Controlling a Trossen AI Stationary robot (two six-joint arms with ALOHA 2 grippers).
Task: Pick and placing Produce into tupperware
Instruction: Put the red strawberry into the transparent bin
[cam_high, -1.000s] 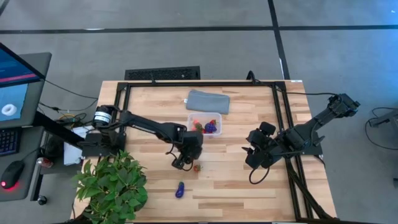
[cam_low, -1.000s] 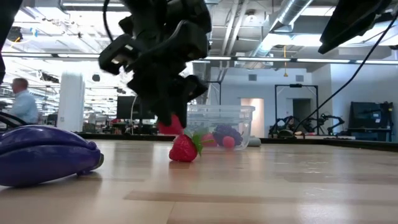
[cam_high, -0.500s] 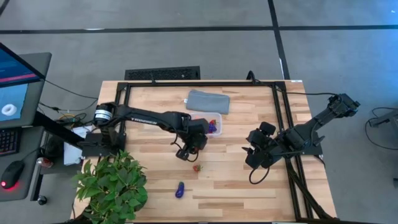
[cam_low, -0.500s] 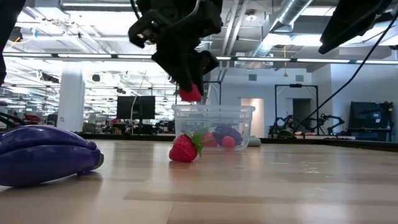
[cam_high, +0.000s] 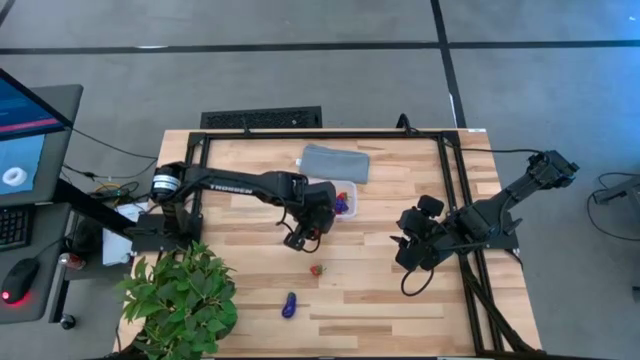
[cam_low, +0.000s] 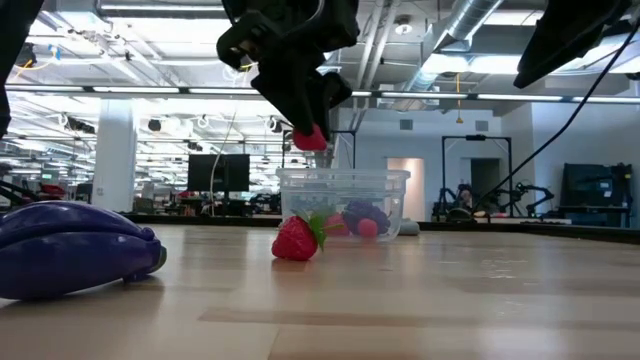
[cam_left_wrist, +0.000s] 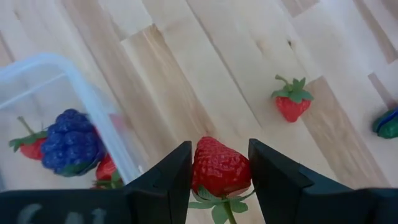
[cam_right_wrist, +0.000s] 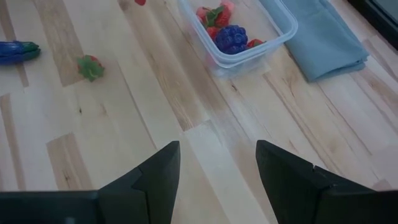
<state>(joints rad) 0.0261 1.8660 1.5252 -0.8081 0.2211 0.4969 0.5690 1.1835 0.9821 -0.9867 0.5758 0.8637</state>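
— Since a second ago the left gripper (cam_high: 303, 237) has lifted off the table with a strawberry (cam_left_wrist: 215, 167) pinched between its fingers and carried it toward the tupperware (cam_high: 344, 187); one loose strawberry (cam_high: 317, 269) stays where it lay, and the right arm has not budged.

— So how does the box sit from the claw now?

— In the left wrist view the clear wall is just beside the held berry, which hangs over bare wood, not yet over the opening. From above, the box lies a little farther and to the right of the claw. In the low view the berry (cam_low: 310, 138) rides just above the rim. My guess: a short shift across the near wall, then release.

— And the other arm?

— The right gripper (cam_right_wrist: 217, 173) waits well to the right, fingers spread wide and empty. The left arm is clearly nearer.

— Anything unclear?

— From above, the arm covers much of the box, so its contents are partly hidden. A purple piece (cam_high: 289, 305) lies near the front edge; its shape is hard to read.
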